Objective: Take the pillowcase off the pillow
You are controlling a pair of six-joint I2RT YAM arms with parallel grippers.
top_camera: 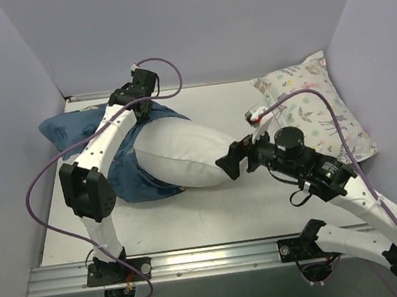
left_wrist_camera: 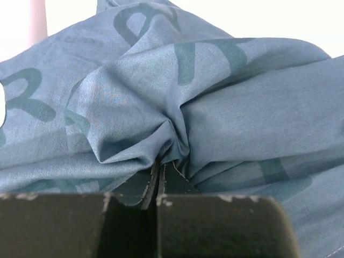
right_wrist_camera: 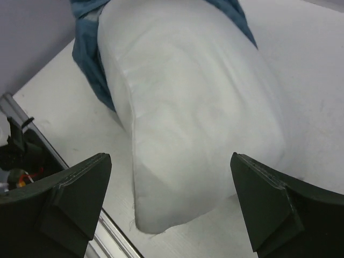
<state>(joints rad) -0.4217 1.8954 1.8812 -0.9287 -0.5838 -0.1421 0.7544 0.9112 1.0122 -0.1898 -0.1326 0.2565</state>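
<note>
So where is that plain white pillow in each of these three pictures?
Top external: the pillow lies near the middle of the picture, its left end inside the pillowcase.
Left wrist: the pillow is not in it; bunched pillowcase fills the view.
Right wrist: the pillow fills the centre, bare end nearest the camera.
Shared landmark: the dark-blue pillowcase, at the top left in the right wrist view.

We read print only on the pillowcase (left_wrist_camera: 226,107): large darker-blue letters on its dark-blue fabric. In the left wrist view we make out one letter R (left_wrist_camera: 27,99) near the left edge. The remaining letters are creased into folds or cropped and cannot be read.
</note>
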